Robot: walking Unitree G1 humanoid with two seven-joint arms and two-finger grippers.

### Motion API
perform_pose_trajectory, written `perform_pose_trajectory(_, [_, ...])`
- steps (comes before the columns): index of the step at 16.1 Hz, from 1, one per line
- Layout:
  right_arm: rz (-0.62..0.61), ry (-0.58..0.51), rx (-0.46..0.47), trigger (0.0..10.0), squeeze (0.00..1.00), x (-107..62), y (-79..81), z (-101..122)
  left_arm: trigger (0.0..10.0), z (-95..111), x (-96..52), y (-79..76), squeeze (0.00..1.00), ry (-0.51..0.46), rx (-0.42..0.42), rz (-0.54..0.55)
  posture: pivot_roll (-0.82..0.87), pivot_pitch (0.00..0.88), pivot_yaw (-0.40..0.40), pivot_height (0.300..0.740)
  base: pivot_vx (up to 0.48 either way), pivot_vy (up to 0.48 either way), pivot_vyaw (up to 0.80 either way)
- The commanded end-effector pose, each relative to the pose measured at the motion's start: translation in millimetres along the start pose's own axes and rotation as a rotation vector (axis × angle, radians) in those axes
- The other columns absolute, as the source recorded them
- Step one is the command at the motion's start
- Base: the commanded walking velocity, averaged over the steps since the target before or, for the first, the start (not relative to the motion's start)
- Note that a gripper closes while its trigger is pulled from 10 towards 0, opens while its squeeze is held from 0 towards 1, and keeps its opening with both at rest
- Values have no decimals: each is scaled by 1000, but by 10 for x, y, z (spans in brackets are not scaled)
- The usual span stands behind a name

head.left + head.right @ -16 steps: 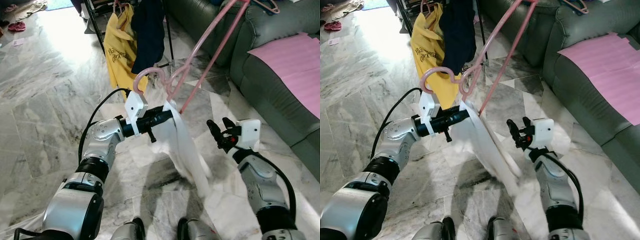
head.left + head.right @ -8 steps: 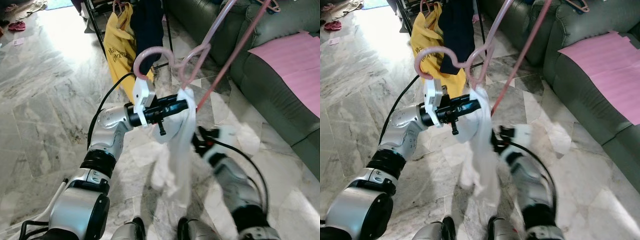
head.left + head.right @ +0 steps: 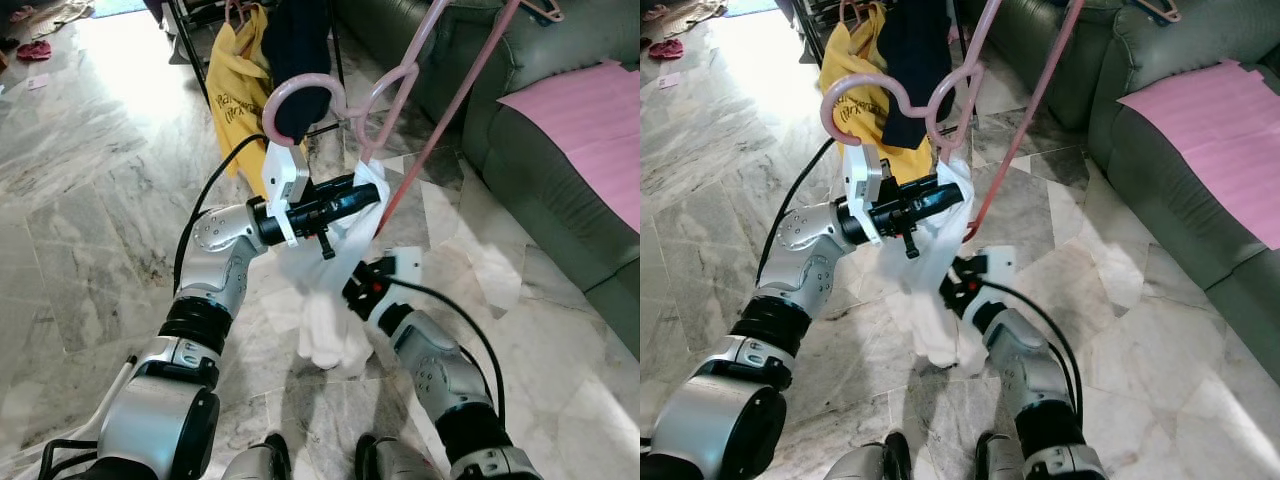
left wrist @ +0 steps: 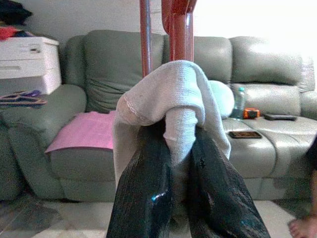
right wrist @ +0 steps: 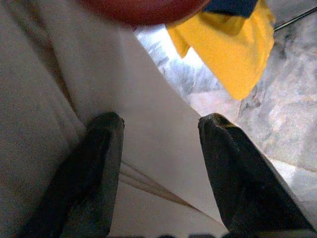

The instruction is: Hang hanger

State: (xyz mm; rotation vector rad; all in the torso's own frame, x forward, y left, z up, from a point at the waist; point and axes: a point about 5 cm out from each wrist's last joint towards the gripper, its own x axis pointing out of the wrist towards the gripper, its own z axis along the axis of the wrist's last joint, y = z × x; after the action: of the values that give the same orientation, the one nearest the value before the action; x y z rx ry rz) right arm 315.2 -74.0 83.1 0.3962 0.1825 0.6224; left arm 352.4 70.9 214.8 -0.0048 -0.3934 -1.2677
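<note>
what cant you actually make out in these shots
- Pink hanger: its far shoulders run off the top edge of the eye views.
- White garment: its shape is bunched, and in the right wrist view it blocks what lies beyond the right gripper.
- Left gripper: cloth covers the fingertips, so the hanger contact is hidden.
- Rack behind the yellow shirt: its rail is cut off.

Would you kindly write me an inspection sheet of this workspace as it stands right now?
Surface: marble floor, glossy, sunlit at the far end.
Job's things: pink hanger with white garment draped on it; clothes rack with yellow shirt and dark garment.
Clutter: clothes on the far floor.
Grippers: left gripper shut on the white garment at the hanger; right gripper open, against the cloth.
Cables: black cable on left arm.
Surroundings: green sofa with pink cloth.
</note>
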Motion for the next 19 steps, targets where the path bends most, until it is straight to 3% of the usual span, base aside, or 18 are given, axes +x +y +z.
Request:
perform_pose_trajectory(1, [15, 115, -11, 10000, 0, -65, 21, -247, 10000, 108, 16, 46, 0, -26, 42, 15, -206, 218, 89, 740, 0, 0, 0])
perform_pose_trajectory(3, [-19, 200, -27, 10000, 0, -161, -34, -445, 10000, 164, 60, 61, 0, -59, 26, 28, -205, 219, 88, 740, 0, 0, 0])
perform_pose_trajectory(7, [-44, 262, -50, 10000, 0, -213, -61, -546, 10000, 163, 66, 70, 0, -59, 18, 31, -204, 218, 92, 740, 0, 0, 0])
perform_pose_trajectory(12, [-13, 358, -295, 10000, 0, -318, -159, -511, 10000, -8, -81, 81, 0, 102, 80, -7, -205, 214, 92, 740, 0, 0, 0])
perform_pose_trajectory(14, [-28, 380, -311, 10000, 0, -412, -251, -522, 10000, -61, -142, 92, 0, 137, 77, -6, -211, 211, 86, 740, 0, 0, 0])
perform_pose_trajectory(16, [-48, 417, -318, 10000, 0, -502, -327, -589, 10000, -35, -144, 93, 0, 142, 105, -25, -205, 208, 84, 740, 0, 0, 0])
perform_pose_trajectory(19, [-31, 449, -316, 10000, 0, -572, -346, -643, 10000, 37, -140, 97, 0, 156, 220, -73, -194, 206, 87, 740, 0, 0, 0])
